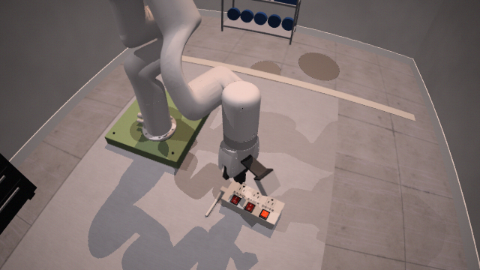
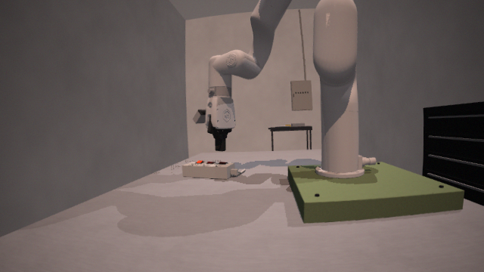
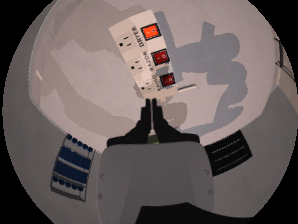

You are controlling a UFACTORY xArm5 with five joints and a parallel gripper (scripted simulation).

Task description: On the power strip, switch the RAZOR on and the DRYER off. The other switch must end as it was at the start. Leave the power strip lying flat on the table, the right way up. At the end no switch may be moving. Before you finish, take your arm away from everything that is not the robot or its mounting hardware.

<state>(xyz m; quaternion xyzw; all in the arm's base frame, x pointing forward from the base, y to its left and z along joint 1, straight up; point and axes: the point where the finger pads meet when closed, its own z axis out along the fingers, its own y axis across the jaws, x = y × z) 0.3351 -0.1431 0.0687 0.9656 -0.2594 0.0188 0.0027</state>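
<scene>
The power strip (image 1: pixel 277 214) (image 2: pixel 206 172) (image 3: pixel 131 21) lies flat on the table, switches up. Its DRYER switch (image 1: pixel 264 214) (image 2: pixel 200 162) (image 3: pixel 150 32) glows bright orange-red at the end away from the cord. The RAZOR switch (image 1: pixel 250 206) (image 3: pixel 160 57) in the middle is dark red, unlit. The third switch (image 1: pixel 235 199) (image 3: pixel 167 79), at the cord end, is also dark red; its label is hard to read. My gripper (image 1: pixel 240 181) (image 2: pixel 220 149) (image 3: pixel 151 105) is shut and empty, pointing down above the strip's cord end, on the socket side, touching nothing.
A short pale cord (image 1: pixel 213 204) (image 3: pixel 187 88) sticks out from the strip's end. The arm's green base plate (image 1: pixel 142 151) (image 2: pixel 378 204) stands on the table. A black drawer cabinet (image 2: pixel 454 151) and a rack with blue round weights (image 1: pixel 260 18) stand farther off.
</scene>
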